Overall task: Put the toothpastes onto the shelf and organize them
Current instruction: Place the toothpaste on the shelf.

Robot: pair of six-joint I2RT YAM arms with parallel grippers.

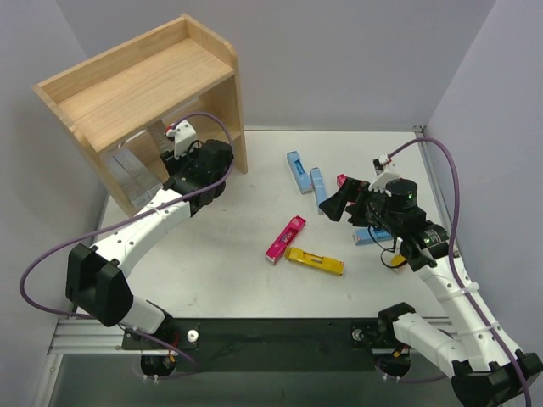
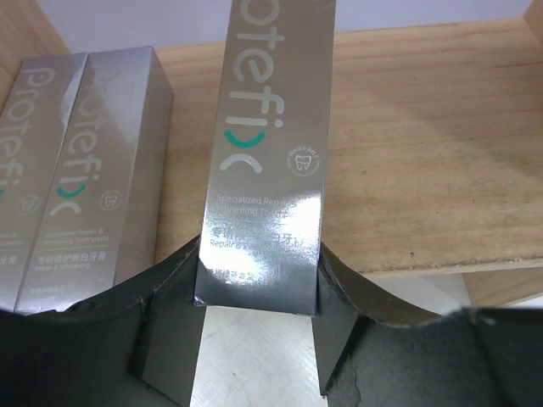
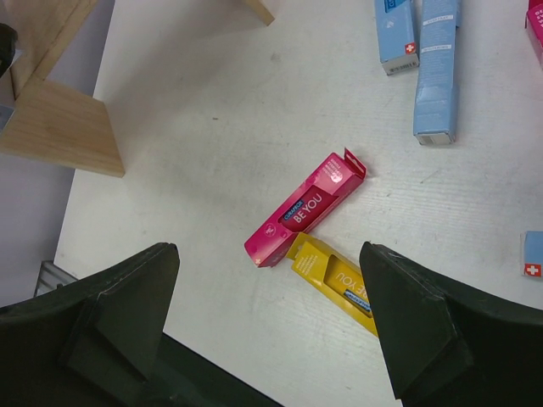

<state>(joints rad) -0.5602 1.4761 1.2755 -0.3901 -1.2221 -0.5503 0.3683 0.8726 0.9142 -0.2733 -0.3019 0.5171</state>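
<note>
My left gripper [image 2: 259, 292] is shut on the near end of a silver-grey toothpaste carton [image 2: 265, 161], which points into the lower tier of the wooden shelf [image 1: 140, 80]. Two more silver cartons [image 2: 34, 170] [image 2: 106, 170] lie side by side on the shelf board [image 2: 424, 144], left of the held one. My right gripper [image 3: 267, 314] hangs open over the table above a magenta carton [image 3: 307, 206] and a yellow carton [image 3: 335, 284], which touch at one end. Two light blue cartons [image 1: 298, 171] [image 1: 319, 188] lie further back.
Another light blue carton [image 1: 369, 236] lies partly under my right arm. A bit of a magenta carton [image 1: 342, 180] shows beside the right gripper [image 1: 344, 202]. The shelf's side panel [image 3: 59, 127] stands at the table's left. Grey walls close in the table.
</note>
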